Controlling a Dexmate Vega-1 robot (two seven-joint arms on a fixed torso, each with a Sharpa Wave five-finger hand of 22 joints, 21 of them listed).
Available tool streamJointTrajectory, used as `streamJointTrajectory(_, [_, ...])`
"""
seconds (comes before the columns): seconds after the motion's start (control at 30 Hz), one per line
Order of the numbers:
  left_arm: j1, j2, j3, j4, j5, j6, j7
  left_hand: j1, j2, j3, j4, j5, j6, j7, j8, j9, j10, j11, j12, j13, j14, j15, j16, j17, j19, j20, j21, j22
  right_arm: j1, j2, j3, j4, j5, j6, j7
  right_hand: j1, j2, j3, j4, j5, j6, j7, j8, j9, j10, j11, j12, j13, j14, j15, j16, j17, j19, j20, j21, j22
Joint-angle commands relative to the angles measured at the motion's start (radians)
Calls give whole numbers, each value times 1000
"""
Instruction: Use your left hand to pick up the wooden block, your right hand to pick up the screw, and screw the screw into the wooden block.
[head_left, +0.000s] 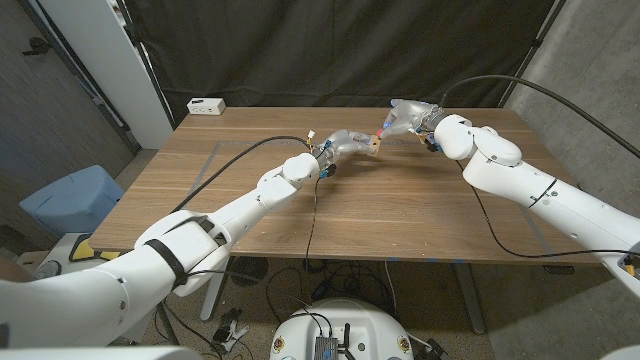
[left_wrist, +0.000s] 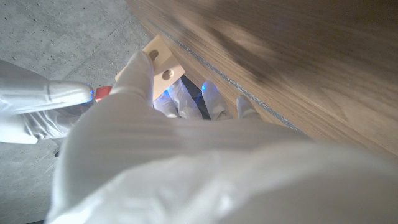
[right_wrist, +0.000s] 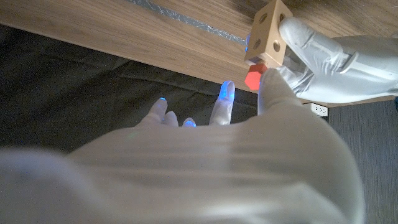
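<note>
Above the far middle of the table, my left hand (head_left: 345, 143) grips a small pale wooden block (head_left: 374, 146) with round holes in its faces. In the left wrist view the block (left_wrist: 163, 62) sticks out past my left hand (left_wrist: 174, 130). My right hand (head_left: 410, 118) reaches in from the right toward the red-headed screw (head_left: 381, 131) at the block, still open. The right wrist view shows the screw's red head (right_wrist: 254, 76) just under the block (right_wrist: 268, 34), at the fingertips of my right hand (right_wrist: 217, 155), with my left hand (right_wrist: 329, 62) behind. The shank is hidden.
A white power strip (head_left: 206, 105) lies at the wooden table's (head_left: 300, 210) far left corner. Black cables trail across the table from both arms. Dark curtains hang behind the table, and a blue bin (head_left: 70, 200) stands on the floor at the left.
</note>
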Motion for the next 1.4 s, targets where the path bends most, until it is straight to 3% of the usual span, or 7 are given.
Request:
streamJointTrajectory(0.03, [-8,-8,2,22,-3,-13,-5,-6,19,2,6,6,17,1,9,3,7,-1,9,2,0,-33,-3,-1,-1,-1,7,3,1,-2,0,-14,0,-11,23,6,-6,4,8,3,-5,6,-5,1,-9,6,-4,4,-7,11,-2,2,1,-2,0,2])
streamJointTrajectory(0.57, [4,4,0,-8,-2,-2,1,-6,19,2,6,6,17,1,9,3,9,-2,9,1,1,-35,-3,-1,0,-1,8,3,-9,7,-8,-19,-18,-25,3,-4,-10,1,17,2,-12,9,-14,-4,-16,10,-6,4,-9,12,-3,3,-2,0,-2,2])
streamJointTrajectory(1.4, [10,9,2,-26,1,6,-2,-7,19,3,6,6,17,2,9,3,9,-2,9,1,0,-33,-3,-1,-1,0,7,3,-25,9,-1,-19,-22,-24,-29,19,-14,9,16,9,99,-15,22,-8,56,-4,12,4,35,-6,7,1,37,-9,7,3])
